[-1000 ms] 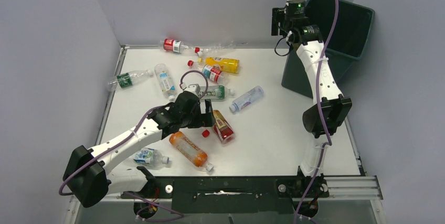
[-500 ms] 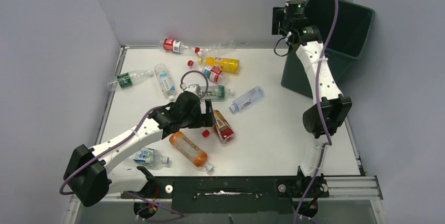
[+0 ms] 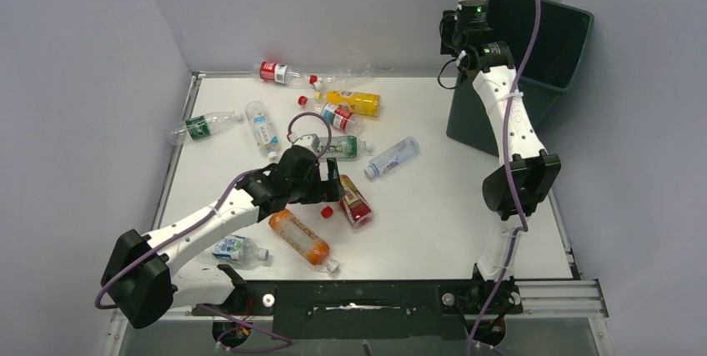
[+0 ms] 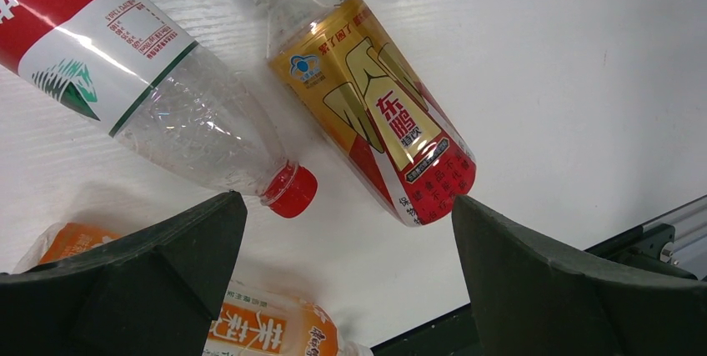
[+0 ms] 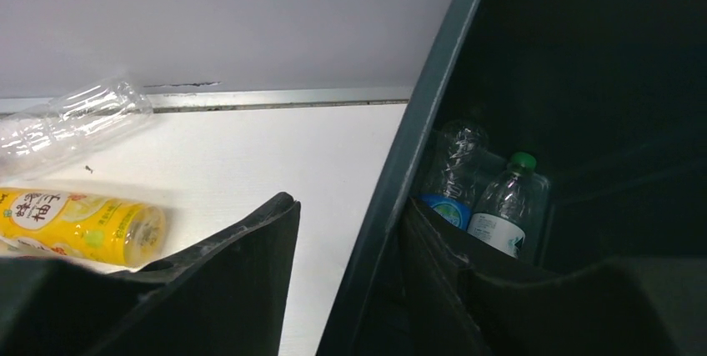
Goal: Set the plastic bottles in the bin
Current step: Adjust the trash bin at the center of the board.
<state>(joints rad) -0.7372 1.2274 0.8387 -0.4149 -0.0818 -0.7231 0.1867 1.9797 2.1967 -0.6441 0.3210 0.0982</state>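
plastic bottles (image 3: 349,102) lie scattered on a white table (image 3: 433,206) between pale grey walls (image 3: 83,81), two more inside the green bin (image 3: 559,47). the left gripper (image 4: 348,200) gapes wide over a gold-and-red bottle (image 4: 379,114); the right gripper (image 5: 346,206), narrow and empty, hangs at the bin's rim.

"东鹏" in bold Chinese characters down the gold-and-red bottle (image 4: 379,114)
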